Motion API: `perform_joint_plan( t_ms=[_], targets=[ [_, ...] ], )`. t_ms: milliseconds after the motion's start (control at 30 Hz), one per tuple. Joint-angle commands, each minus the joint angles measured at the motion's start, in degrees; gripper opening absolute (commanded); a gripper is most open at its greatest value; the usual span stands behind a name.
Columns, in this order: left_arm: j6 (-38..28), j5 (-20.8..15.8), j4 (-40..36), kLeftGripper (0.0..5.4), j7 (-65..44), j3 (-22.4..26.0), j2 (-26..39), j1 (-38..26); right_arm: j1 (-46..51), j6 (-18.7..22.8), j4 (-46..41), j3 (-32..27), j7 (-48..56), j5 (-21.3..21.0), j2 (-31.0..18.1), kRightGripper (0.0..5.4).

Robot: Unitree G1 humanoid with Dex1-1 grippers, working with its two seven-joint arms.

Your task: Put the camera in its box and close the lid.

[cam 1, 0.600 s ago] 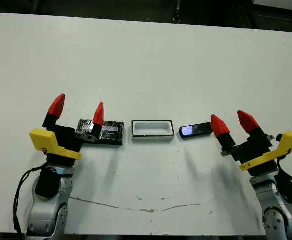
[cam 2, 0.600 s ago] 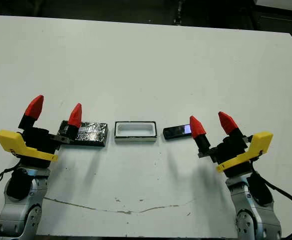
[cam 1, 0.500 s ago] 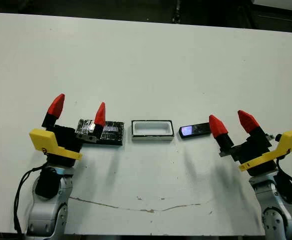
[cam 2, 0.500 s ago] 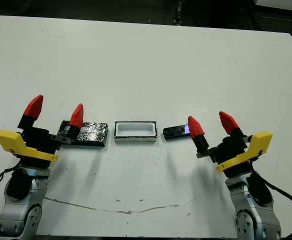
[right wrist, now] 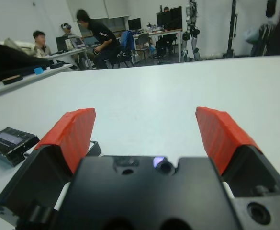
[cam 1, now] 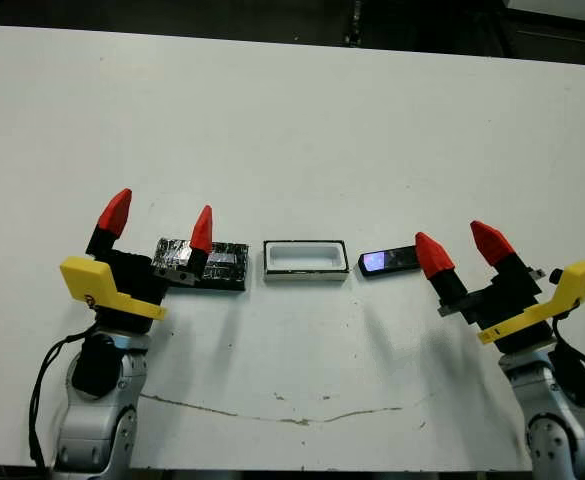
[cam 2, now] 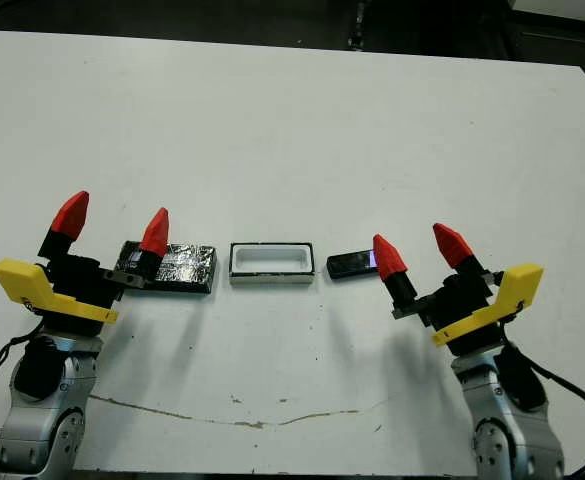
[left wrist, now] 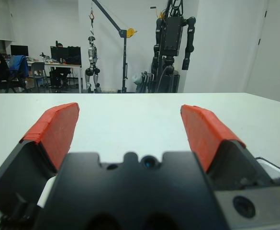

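The box (cam 1: 305, 261), a shallow white tray with a dark rim, lies open at the table's middle front. Just right of it lies the camera (cam 1: 390, 261), a slim black bar with a bluish patch at its left end. The lid (cam 1: 222, 266), black with silvery foil marks, lies left of the box. My left gripper (cam 1: 160, 212) is open, and its right finger stands in front of the lid's left part. My right gripper (cam 1: 456, 241) is open just right of the camera, its left finger (cam 1: 432, 256) close to the camera's right end. Neither holds anything.
The white table (cam 1: 302, 120) stretches wide beyond the three things. A thin dark crack line (cam 1: 282, 412) runs near the front edge. In the wrist views, people sit at desks (right wrist: 92, 36) and robot stands (left wrist: 173, 43) are seen far beyond the table.
My right gripper has edged slightly left, toward the camera's right end. The left gripper, lid, box and camera have not moved.
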Motion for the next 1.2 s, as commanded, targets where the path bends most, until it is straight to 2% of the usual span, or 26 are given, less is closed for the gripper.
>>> perform_joint_plan(
  t_ms=[33, 133, 267, 400, 500, 667, 800, 1000, 1100, 1200],
  targets=[
    [0.64, -0.42, 0.71, 5.4, -0.52, 0.11, 0.34, -0.21, -2.82, -0.16, 1.44, -1.62, 3.81, -0.32, -5.77, 5.4],
    [0.2, -0.44, 0.92, 5.4, -0.56, 0.18, 0.26, -0.15, -6.69, 1.88, 3.39, -2.35, 7.91, 0.91, -10.97, 5.4],
    [0.2, -0.15, 0.63, 5.4, -0.45, 0.06, 0.21, 0.21, -14.01, 1.97, 10.57, -1.53, 17.42, 1.51, -17.17, 5.4],
    [0.48, -0.16, 0.5, 5.4, -0.52, 0.03, 0.34, 0.22, -23.09, 0.49, 20.54, 1.11, 28.36, 0.06, -21.72, 5.4],
    [1.02, -0.28, -0.09, 5.4, -0.27, -0.12, 0.17, 0.54, -30.05, -1.38, 27.81, 4.23, 35.44, -2.76, -23.82, 5.4],
    [1.09, -0.47, -0.04, 5.4, -0.33, -0.07, 0.1, 0.61, -39.99, -2.71, 37.69, 10.81, 45.57, -8.34, -25.62, 5.4],
    [0.68, -0.12, 0.14, 5.4, -0.34, 0.02, 0.21, 0.69, -46.03, -5.96, 44.08, 15.66, 51.76, -13.27, -24.82, 5.4],
    [1.23, -0.81, -0.05, 5.4, -0.43, 0.29, 0.2, 0.78, -49.36, -11.68, 48.97, 20.05, 54.31, -18.55, -23.03, 5.4],
    [0.81, -0.74, 0.08, 5.4, -0.45, 0.44, 0.18, 0.76, -50.65, -12.06, 50.46, 22.54, 55.76, -21.1, -22.59, 5.4],
    [0.45, -0.05, 0.11, 5.4, -0.27, 0.43, 0.27, 0.68, -51.7, -9.42, 51.02, 24.68, 56.66, -23.09, -22.03, 5.4]
  ],
)
